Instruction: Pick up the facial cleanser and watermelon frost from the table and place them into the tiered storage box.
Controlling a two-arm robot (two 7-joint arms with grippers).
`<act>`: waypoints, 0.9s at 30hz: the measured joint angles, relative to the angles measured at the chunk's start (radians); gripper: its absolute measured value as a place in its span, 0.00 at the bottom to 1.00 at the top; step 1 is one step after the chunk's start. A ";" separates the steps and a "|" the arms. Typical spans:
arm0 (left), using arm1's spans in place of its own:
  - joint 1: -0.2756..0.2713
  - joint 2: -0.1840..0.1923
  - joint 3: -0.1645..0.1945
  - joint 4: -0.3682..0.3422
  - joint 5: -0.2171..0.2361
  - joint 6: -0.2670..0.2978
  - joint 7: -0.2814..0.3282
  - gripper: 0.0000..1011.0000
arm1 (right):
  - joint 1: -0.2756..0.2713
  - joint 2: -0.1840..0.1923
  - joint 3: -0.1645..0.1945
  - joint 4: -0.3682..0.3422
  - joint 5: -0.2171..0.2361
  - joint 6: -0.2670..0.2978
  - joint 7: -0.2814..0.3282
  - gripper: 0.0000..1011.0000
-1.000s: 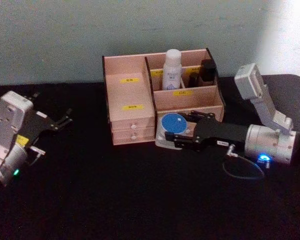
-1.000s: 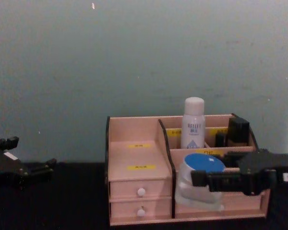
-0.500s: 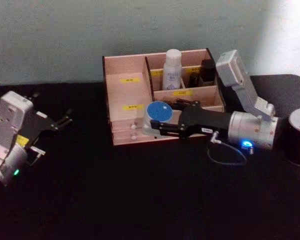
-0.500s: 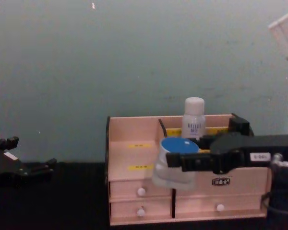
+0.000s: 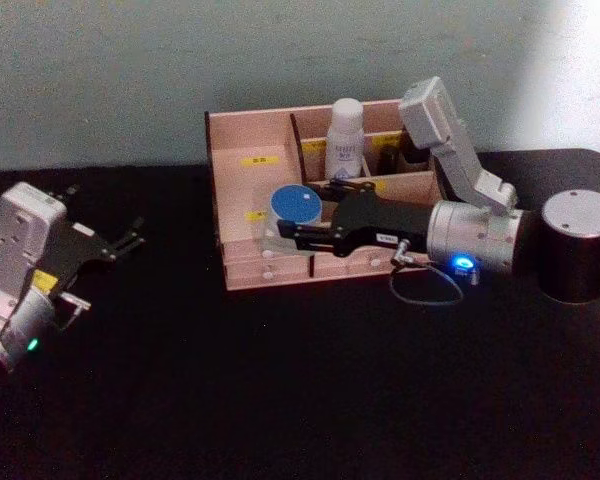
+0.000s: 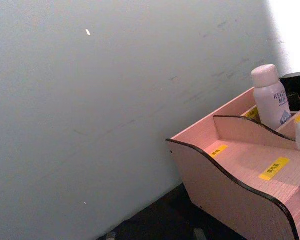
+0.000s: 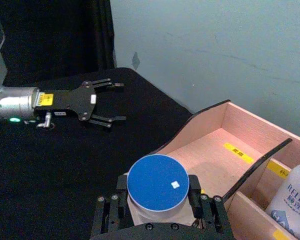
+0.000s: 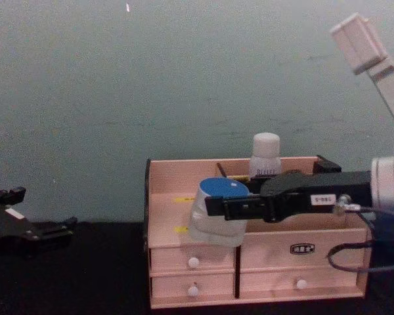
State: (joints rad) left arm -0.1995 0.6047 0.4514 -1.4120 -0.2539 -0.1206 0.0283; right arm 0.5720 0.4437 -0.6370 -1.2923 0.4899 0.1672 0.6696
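Our right gripper (image 5: 280,233), clenched on the blue-lidded jar (image 5: 293,209), has moved left & up since a sec ago. It's now centre frame, above the tiered storage box's (image 5: 238,232) left compartment; release looks close. Left gripper (image 5: 128,238) idles open, mid-left.

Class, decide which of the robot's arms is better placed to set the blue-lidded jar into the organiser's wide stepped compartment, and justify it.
Right. The right gripper is shut on the blue-lidded jar, holding it over the tiered storage box. The left gripper sits open, apart from the box, on the table's left side.
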 joint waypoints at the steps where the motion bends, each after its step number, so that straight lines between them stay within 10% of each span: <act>1: 0.000 0.000 0.000 0.000 0.000 0.000 0.000 0.99 | 0.005 -0.004 -0.002 0.007 -0.002 0.000 0.000 0.72; 27: 0.000 0.000 0.000 0.000 0.000 0.000 0.000 0.99 | 0.128 -0.130 -0.019 0.226 -0.042 -0.024 0.012 0.72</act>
State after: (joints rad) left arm -0.1995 0.6047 0.4514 -1.4120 -0.2539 -0.1205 0.0283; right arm 0.7003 0.3138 -0.6555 -1.0665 0.4484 0.1430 0.6817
